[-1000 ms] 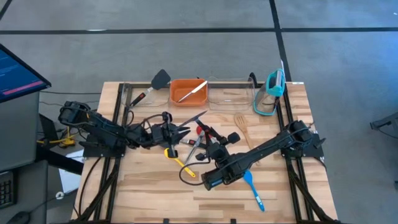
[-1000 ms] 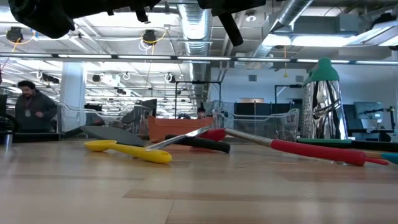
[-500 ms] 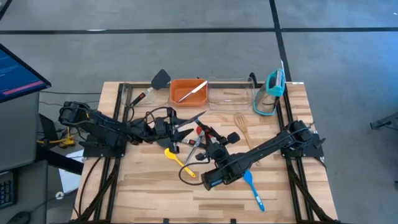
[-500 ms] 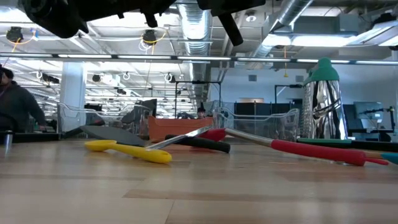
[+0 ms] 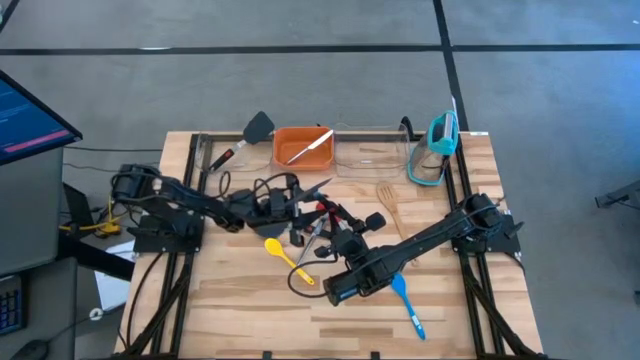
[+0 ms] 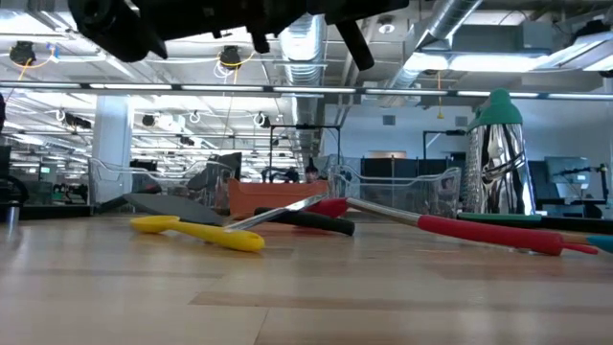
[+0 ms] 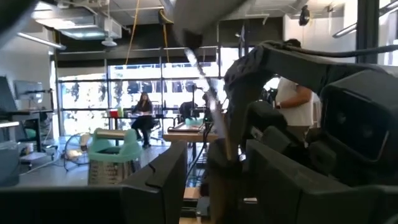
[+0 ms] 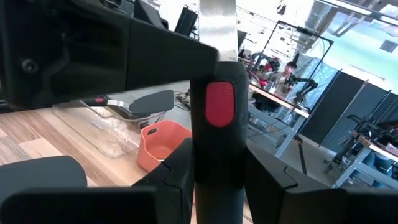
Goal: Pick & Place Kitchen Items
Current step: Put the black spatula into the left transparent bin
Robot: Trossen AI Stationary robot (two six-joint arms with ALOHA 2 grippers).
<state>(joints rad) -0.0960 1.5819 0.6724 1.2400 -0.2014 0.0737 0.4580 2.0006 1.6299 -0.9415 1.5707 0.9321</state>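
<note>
**High view.** The left gripper (image 5: 290, 208) is hovering over the utensil pile just at 10 o'clock from the tabletop (image 5: 230, 300) centre. The right gripper (image 5: 335, 225) is sitting close beside it, at its 4 o'clock. A yellow spoon (image 5: 285, 255) is lying at 6 o'clock from the left gripper. A blue spoon (image 5: 405, 298) is lying at 4 o'clock from centre and a wooden slotted spatula (image 5: 387, 197) at 1 o'clock. A black spatula (image 5: 258, 127) is resting at 9 o'clock of the orange bin (image 5: 280, 150), which is standing at the 12 o'clock edge.

**Low view.** The yellow spoon (image 6: 196, 232) is lying flat on the tabletop (image 6: 306, 297). A red-handled utensil (image 6: 488, 233) is lying at its 3 o'clock. Only dark arm parts are showing along the top.

**Left wrist view.** The left gripper (image 7: 217, 180) is showing its fingers (image 7: 155, 183) apart. A dark handle with a metal shaft (image 7: 205, 93) is standing between them; contact cannot be told.

**Right wrist view.** The right gripper (image 8: 214, 162) is clamping a black-handled tool (image 8: 217, 106) with a red patch and a metal shaft. The tool is standing upright between the fingers (image 8: 177, 171). The orange bin (image 8: 161, 146) is showing beyond.
</note>
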